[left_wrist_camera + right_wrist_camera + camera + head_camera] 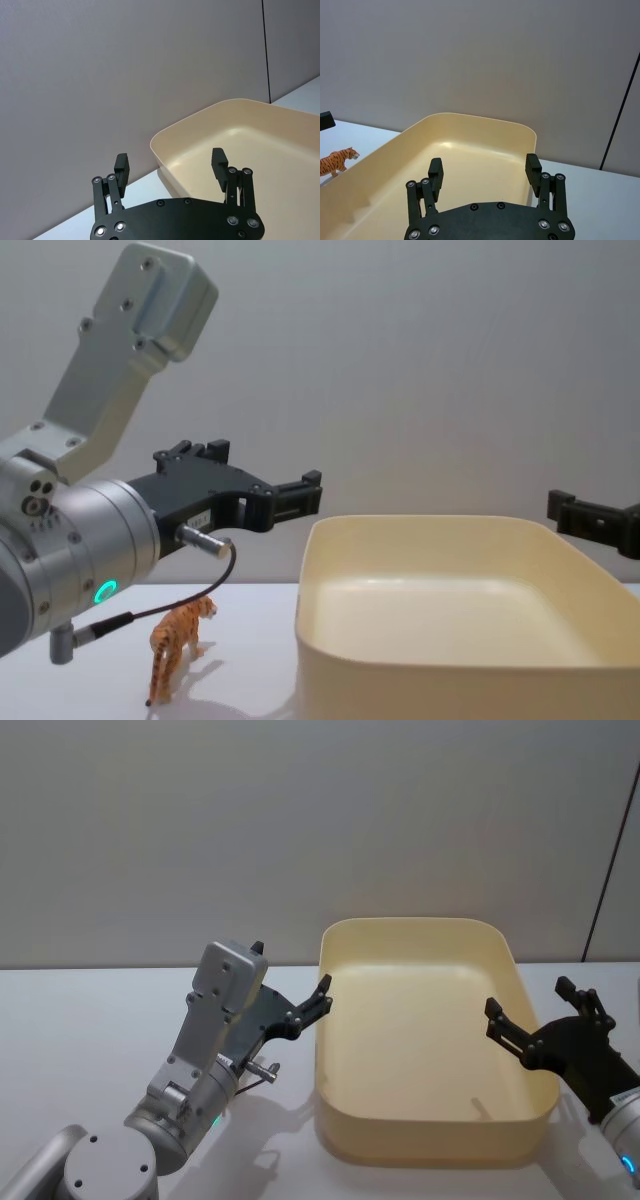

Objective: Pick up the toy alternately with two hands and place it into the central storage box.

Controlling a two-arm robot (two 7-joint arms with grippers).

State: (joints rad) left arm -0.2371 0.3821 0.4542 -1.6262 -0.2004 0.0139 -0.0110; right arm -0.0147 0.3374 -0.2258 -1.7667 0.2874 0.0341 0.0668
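The central storage box is sitting between both grippers. The left gripper is hovering beside its left wall, jaws spread wide, gripping nothing. The right gripper is hanging above its right rim, equally wide. The toy tiger is standing on the table beneath the left gripper, outside the box.

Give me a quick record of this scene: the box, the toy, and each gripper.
storage box: cream-yellow, on the table, no toy inside
toy tiger: standing on the table left of the box, outside it
left gripper: open, empty, raised beside the box's left side
right gripper: open, empty, at the box's right side
task status: toy not yet picked up
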